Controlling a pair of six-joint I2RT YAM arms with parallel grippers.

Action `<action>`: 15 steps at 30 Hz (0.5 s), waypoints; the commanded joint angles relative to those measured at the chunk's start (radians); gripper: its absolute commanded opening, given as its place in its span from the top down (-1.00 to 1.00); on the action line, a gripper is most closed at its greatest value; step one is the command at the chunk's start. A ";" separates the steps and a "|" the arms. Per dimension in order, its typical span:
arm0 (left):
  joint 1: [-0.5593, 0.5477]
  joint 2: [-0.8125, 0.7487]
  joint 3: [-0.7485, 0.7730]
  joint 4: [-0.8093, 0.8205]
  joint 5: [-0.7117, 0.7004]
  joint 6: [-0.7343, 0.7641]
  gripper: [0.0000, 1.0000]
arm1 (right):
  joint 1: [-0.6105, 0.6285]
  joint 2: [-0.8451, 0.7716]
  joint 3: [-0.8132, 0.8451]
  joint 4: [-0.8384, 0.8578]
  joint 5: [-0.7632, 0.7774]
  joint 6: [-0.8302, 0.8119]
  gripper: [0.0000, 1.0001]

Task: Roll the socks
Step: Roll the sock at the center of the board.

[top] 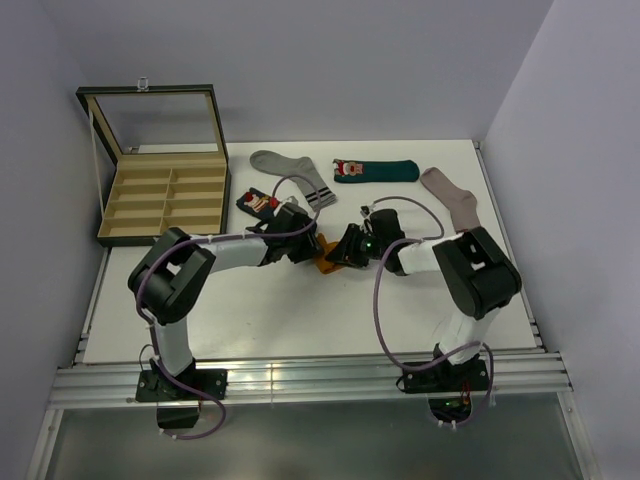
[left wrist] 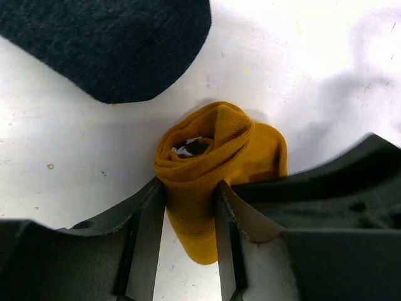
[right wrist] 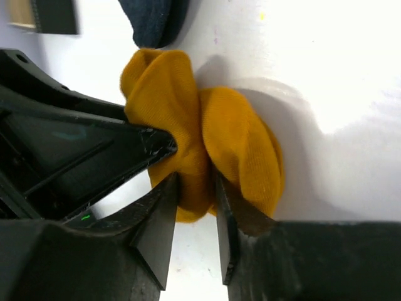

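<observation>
Near the middle of the worktop (top: 300, 330), meeting tip to tip: left hand (top: 300, 248) and right hand (top: 346, 247), with the mustard sock (top: 325, 263) bunched between and just below them. From the left wrist, left hand (left wrist: 188, 194) pinching the mustard sock (left wrist: 202, 164), one finger flat against each side of a rolled bundle, the coiled end facing the camera with a small dark hollow at its centre and a looser lobe of fabric bulging off to the right. From the right wrist, right hand (right wrist: 194, 188) pinching a fold of the same mustard sock (right wrist: 210, 135), cloth touching both fingers, two rounded lobes swelling beyond the tips, the left hand's dark finger pressed against the left lobe. Just beyond the roll, close but apart from it, the toe of the navy sock (left wrist: 113, 44) (top: 258, 203), also showing at the top edge of the right wrist view (right wrist: 153, 19) and lying flat behind the left hand. Farther back, in a loose row from left to right: grey sock (top: 293, 172), teal sock (top: 376, 170) with its Christmas figure at the left end, beige sock (top: 453, 200). At the far left corner, a box (top: 165, 200) of compartments, glass lid standing open.
</observation>
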 commanded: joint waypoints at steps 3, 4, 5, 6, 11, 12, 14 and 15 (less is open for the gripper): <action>-0.018 0.063 0.022 -0.144 -0.063 0.053 0.26 | 0.095 -0.234 -0.058 -0.215 0.373 -0.155 0.16; -0.019 0.066 0.026 -0.149 -0.064 0.058 0.27 | 0.113 -0.264 -0.066 -0.212 0.417 -0.174 0.14; -0.021 0.066 0.029 -0.160 -0.064 0.064 0.28 | 0.133 -0.294 -0.074 -0.207 0.473 -0.191 0.12; -0.022 0.071 0.034 -0.164 -0.066 0.067 0.28 | 0.173 -0.321 -0.090 -0.197 0.554 -0.227 0.10; -0.024 0.082 0.059 -0.187 -0.060 0.077 0.31 | 0.280 -0.422 -0.129 -0.120 0.689 -0.346 0.00; -0.025 0.083 0.063 -0.193 -0.058 0.077 0.31 | 0.308 -0.421 -0.127 -0.106 0.709 -0.358 0.00; -0.025 0.083 0.065 -0.195 -0.055 0.077 0.31 | 0.334 -0.408 -0.124 -0.092 0.754 -0.383 -0.02; -0.027 0.082 0.066 -0.198 -0.055 0.077 0.31 | 0.357 -0.395 -0.114 -0.089 0.774 -0.401 -0.04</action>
